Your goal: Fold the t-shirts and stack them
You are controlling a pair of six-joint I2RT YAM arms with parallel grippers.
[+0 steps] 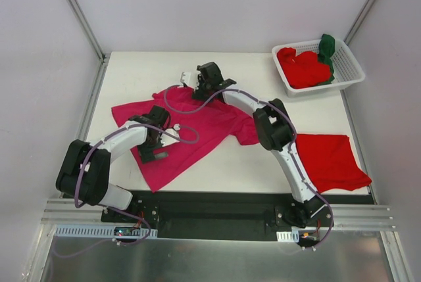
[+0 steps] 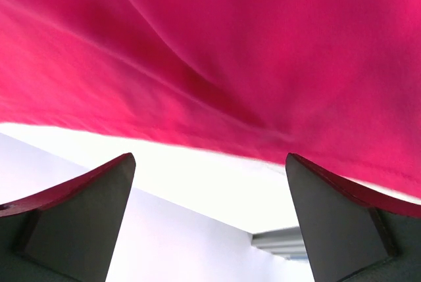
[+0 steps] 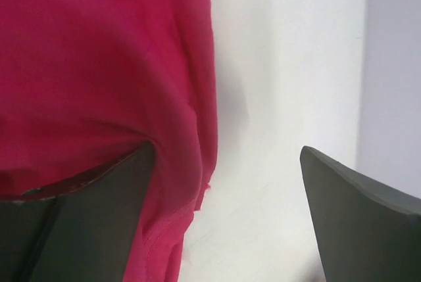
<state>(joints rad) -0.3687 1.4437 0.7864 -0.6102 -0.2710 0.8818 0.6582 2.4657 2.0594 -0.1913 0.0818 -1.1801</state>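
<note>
The white tabletop [image 1: 250, 164] carries everything. Its near edge is cut off by the arm bases.

The largest thing on it is the magenta-pink t-shirt [image 1: 214, 127], spread flat and mostly open. Its long axis runs from the right end effector [image 1: 196, 85] at the far, collar end down to the left end effector [image 1: 151, 156] at the near hem, leaning leftward as it comes near. The sleeves stick out to either side of that line. Both arms and a loop of cable cover parts of the cloth, so the collar itself is hidden.

Well off to the right of both end effectors lies a folded red t-shirt [image 1: 332, 157], partly hidden under the right arm's forearm. Beyond it, at the far right corner, the white slotted basket [image 1: 352, 65] holds a bunched heap of red t-shirts [image 1: 302, 68] (how many cannot be counted) and a dark green t-shirt [image 1: 327, 45] draped over its far rim.

In the left wrist view, the left end effector [image 2: 209, 157] stands with its jaws spread wide, gripping nothing. The hem edge lies just ahead of the fingertips [image 2: 105, 183].

In the right wrist view, the right end effector [image 3: 223, 150] is likewise spread wide. A fold of magenta cloth hangs at its left finger [image 3: 99, 203], possibly touching it, while bare tabletop shows between the jaws.
</note>
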